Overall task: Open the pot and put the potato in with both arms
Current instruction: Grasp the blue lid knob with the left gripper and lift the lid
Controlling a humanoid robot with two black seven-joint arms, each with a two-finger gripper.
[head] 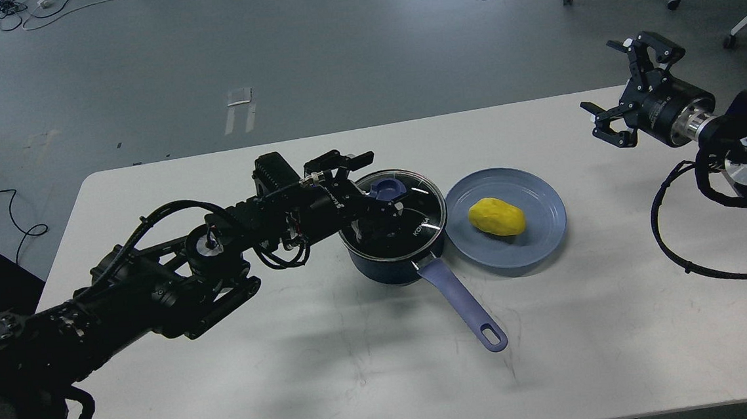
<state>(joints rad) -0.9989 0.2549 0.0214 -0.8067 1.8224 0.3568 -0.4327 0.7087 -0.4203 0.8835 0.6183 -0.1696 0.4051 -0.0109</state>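
The dark navy pot point(393, 261) stands mid-table with its lavender-blue handle point(462, 302) pointing toward me. A glass lid point(421, 214) with a blue knob point(385, 187) covers it. My left gripper point(377, 193) reaches in from the left and sits over the lid. Its fingers are spread on either side of the knob, one point(355, 159) above the lid's far rim. The yellow potato point(496, 216) lies on a flat blue-grey plate point(534, 251) just right of the pot. My right gripper point(609, 84) hangs open and empty above the table's far right, well away from the potato.
The white table point(333, 383) ends close behind the pot and at the right, beside my right arm. Cables point(671, 241) from the right arm loop over the table's right side. Chair legs and floor cables lie beyond the table.
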